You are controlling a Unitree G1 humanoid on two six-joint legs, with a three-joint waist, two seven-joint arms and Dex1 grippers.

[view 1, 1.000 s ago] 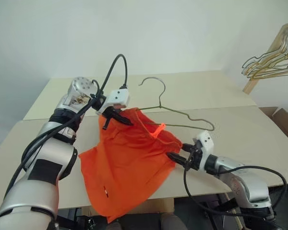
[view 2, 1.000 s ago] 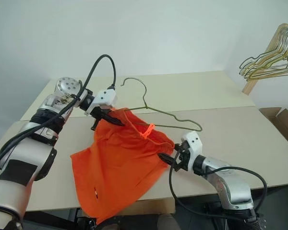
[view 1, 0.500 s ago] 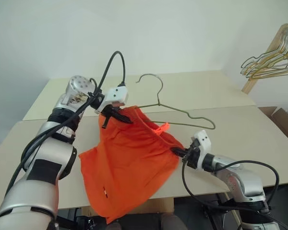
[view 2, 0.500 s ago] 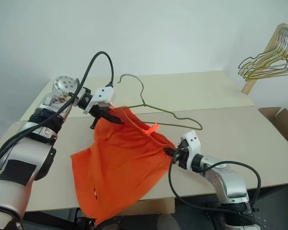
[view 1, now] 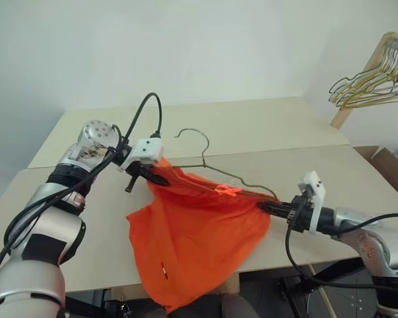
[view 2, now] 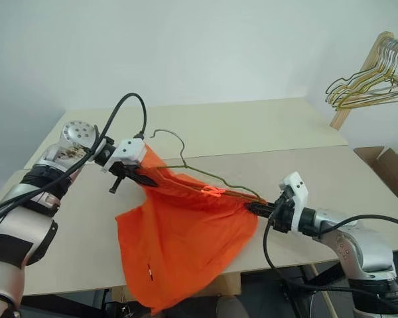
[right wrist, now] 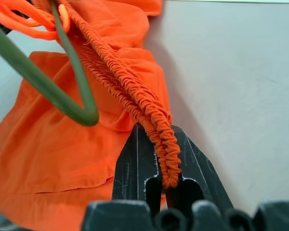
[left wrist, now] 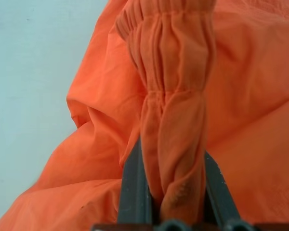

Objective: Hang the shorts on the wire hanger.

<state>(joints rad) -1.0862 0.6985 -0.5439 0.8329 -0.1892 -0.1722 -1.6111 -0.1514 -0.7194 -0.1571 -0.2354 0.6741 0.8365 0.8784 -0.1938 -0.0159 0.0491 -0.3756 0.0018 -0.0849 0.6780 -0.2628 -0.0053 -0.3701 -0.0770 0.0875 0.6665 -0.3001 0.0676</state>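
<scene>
Shorts hanging between my two grippers, over the table's near edge. My left gripper is pinching the waistband's left end, my right gripper its right end. Wire hanger sitting just behind the stretched waistband. Hanger bunch hanging far right.

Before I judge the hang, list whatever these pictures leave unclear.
- wire hanger: its lower bar, in the head views, is covered by the shorts.
- left gripper: fingertips buried in the waistband, left wrist view.
</scene>
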